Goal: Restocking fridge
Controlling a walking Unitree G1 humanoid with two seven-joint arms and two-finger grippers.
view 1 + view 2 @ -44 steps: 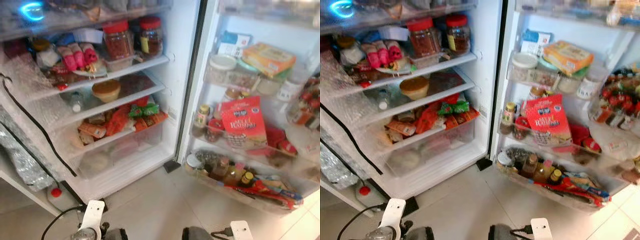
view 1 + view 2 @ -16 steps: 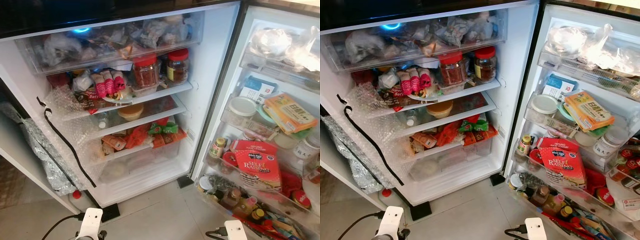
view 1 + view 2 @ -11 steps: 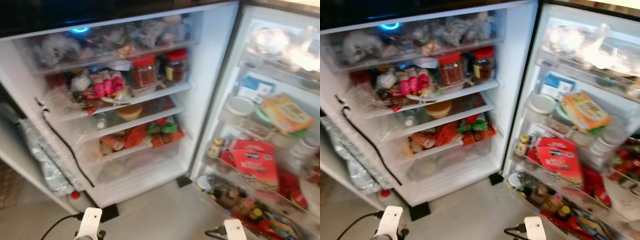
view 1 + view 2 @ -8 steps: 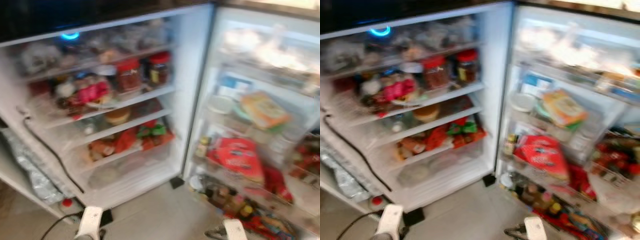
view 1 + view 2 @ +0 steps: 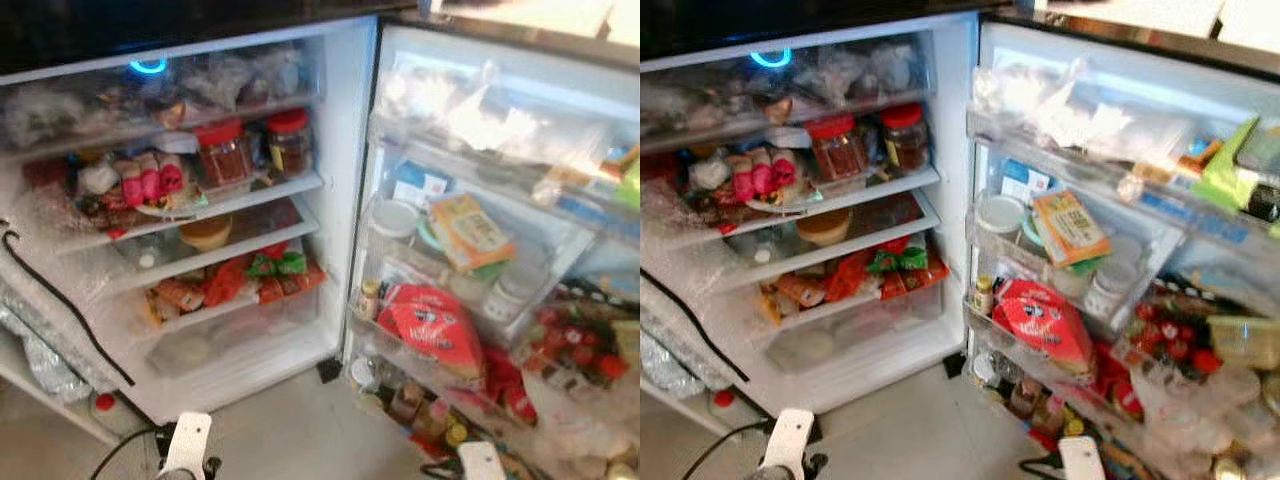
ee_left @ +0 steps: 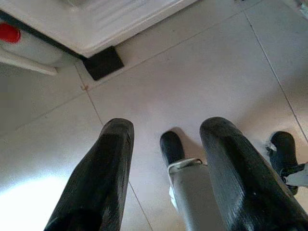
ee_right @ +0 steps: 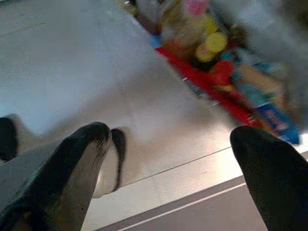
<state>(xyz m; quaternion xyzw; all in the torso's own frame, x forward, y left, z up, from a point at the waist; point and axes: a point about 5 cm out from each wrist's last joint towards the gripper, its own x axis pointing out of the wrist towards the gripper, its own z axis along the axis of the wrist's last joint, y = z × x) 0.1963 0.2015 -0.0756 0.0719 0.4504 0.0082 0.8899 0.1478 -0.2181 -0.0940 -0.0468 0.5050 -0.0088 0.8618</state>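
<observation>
Left gripper point(image 6: 166, 173) hangs low over the floor point(image 6: 192, 72), fingers spread wide, nothing held. Right gripper point(image 7: 168, 168) likewise spread and empty, above floor beside the bottom door shelf point(image 7: 231, 91).

Fridge point(image 5: 340, 120) open ahead; shelves and door bins crowded. Red-lidded jars point(image 5: 222, 150) on an upper shelf: judged heavy, rigid, breakable glass (slick if cold), so grip around the body below the lid. Red bag point(image 5: 432, 328) in the door: soft, light; pinch its top edge.

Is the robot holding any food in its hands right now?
No, nothing is held. The left tool and the right tool are both open, hanging over the bare floor by the fridge.
</observation>
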